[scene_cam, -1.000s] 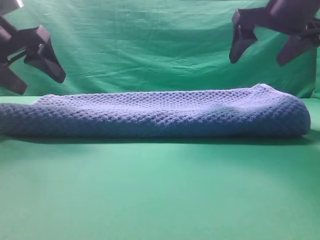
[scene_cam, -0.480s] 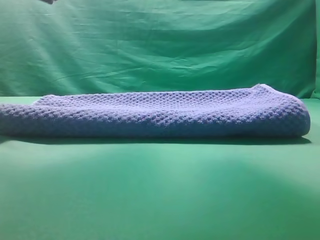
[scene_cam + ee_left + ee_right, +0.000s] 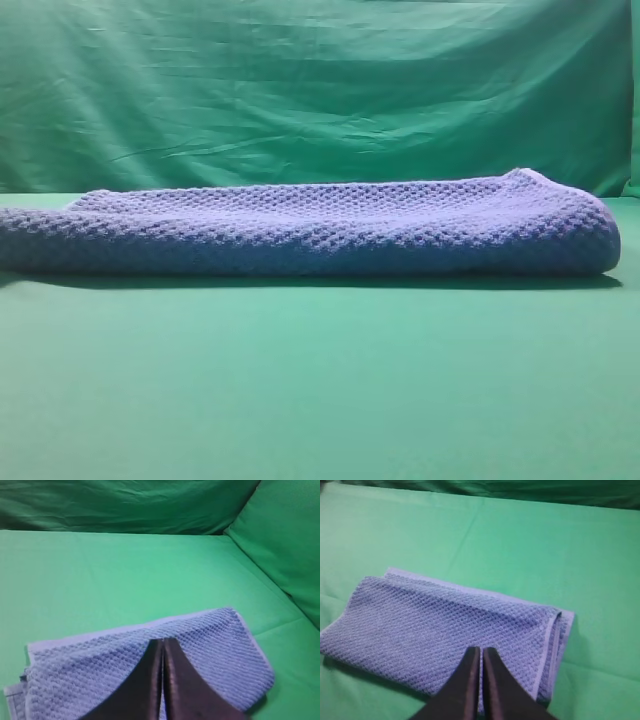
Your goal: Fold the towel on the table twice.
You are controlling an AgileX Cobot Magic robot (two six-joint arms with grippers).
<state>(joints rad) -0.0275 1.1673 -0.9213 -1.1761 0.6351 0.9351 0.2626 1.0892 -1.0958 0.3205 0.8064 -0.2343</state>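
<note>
Green cloth covers the table before you, with a wrinkled green curtain behind. Your blue-grey waffle-weave towel lies folded across the table's middle. Your left gripper and right gripper each hang above the towel, jaws pressed together, holding nothing.

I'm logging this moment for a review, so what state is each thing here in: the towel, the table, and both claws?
towel: folded into a long layered bundle, lying flat on the table, held by neither claw.
table: green-covered, bearing the towel.
left claw: shut on nothing, above the towel.
right claw: shut on nothing, above the towel.
</note>
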